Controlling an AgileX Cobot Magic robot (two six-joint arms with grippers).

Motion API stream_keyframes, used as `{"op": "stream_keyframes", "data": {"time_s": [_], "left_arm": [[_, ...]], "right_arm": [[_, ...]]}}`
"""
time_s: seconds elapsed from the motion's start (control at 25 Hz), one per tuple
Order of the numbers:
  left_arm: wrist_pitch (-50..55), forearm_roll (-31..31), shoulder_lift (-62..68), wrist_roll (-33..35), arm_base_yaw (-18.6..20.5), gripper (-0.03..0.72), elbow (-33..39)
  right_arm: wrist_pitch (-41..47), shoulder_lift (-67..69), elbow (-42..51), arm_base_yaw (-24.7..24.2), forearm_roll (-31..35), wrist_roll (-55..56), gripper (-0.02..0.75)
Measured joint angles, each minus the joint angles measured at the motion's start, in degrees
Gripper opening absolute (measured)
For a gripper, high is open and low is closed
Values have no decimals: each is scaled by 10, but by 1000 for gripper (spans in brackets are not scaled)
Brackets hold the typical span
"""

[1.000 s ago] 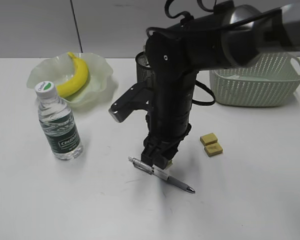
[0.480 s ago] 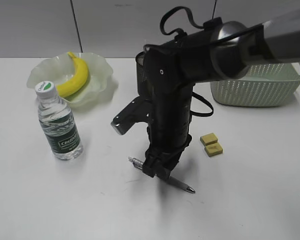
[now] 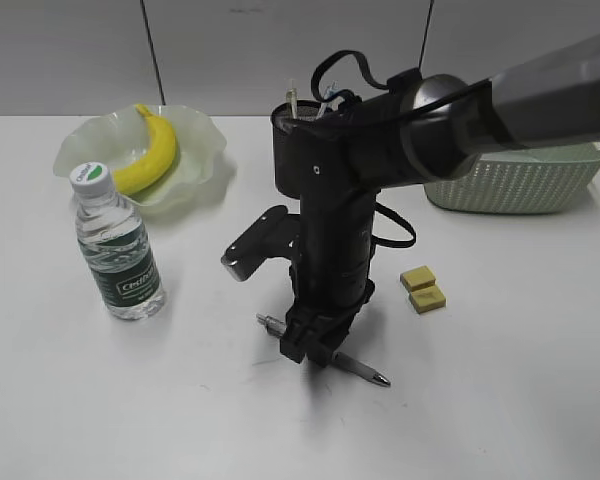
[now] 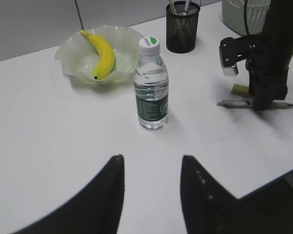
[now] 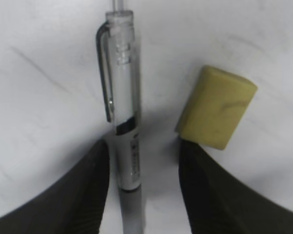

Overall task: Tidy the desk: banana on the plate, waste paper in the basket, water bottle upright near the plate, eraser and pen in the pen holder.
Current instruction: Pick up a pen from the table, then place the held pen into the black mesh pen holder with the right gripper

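Fingers (image 5: 68,195) of the right gripper (image 5: 142,192) stand parted astride the pen (image 5: 124,122), lying flat on the desk (image 3: 500,400), not yet pinching it; an eraser (image 5: 216,113) sits at two o'clock from them, while the left gripper (image 4: 151,187) hovers half open and empty, six o'clock of the water bottle (image 4: 151,87)

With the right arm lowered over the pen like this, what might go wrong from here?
1. The pen lies close to one side of the open right fingers, not centred, so closing may roll or skew it.
2. An eraser sits right by the other finger and could get nudged or pinched along.
3. The pen holder already holds pens; insertion may snag.
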Motion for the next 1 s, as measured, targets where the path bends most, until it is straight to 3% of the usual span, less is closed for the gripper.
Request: {"op": "stream_keyframes", "data": {"time_s": [0.24, 0.28, 0.4, 0.76, 1.0], "left_arm": [[0, 0, 0, 0, 0, 283, 0], [0, 0, 0, 0, 0, 283, 0], [0, 0, 0, 0, 0, 282, 0], [0, 0, 0, 0, 0, 282, 0], [0, 0, 0, 0, 0, 281, 0]], "right_arm": [[1, 11, -4, 0, -3, 1, 360], [1, 11, -5, 0, -6, 1, 319], [4, 12, -11, -1, -9, 4, 104], [10, -73, -14, -1, 0, 5, 111], [-121, -188, -18, -1, -14, 32, 111]]}}
